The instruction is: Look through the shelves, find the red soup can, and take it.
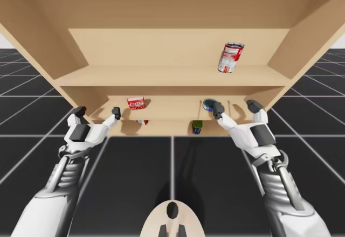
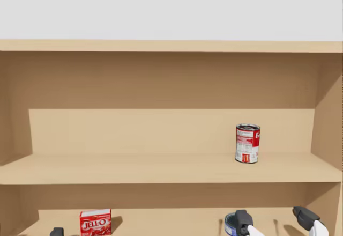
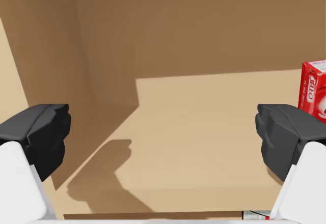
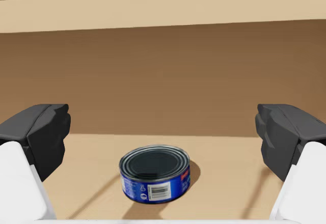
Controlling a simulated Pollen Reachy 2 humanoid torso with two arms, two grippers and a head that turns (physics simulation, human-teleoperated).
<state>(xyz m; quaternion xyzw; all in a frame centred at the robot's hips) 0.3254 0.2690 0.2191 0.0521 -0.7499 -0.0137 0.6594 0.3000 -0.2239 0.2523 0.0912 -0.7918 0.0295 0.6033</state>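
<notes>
High view has the red soup can [image 1: 231,57] standing upright on the upper shelf [image 1: 161,76], one level above my right gripper [image 1: 236,107]. The can is well apart from that gripper, almost straight over the gap between its jaws, which are spread wide and grasp nothing.

In the right wrist view a low blue can [image 4: 154,174] stands on the lower shelf [image 4: 234,155] ahead of the jaws. It is centred on the gap between them and touches neither finger. The soup can's base shows over the upper shelf's front edge, above and beyond the jaws.

My left gripper [image 1: 98,111] is also at the front of the lower shelf, its jaws likewise released and holding nothing. In the left wrist view a red box [image 3: 314,89] stands upright ahead of the jaws, just past the finger on the side of my other arm, without touching it. From these jaws the soup can is far off toward my right and one shelf higher.
</notes>
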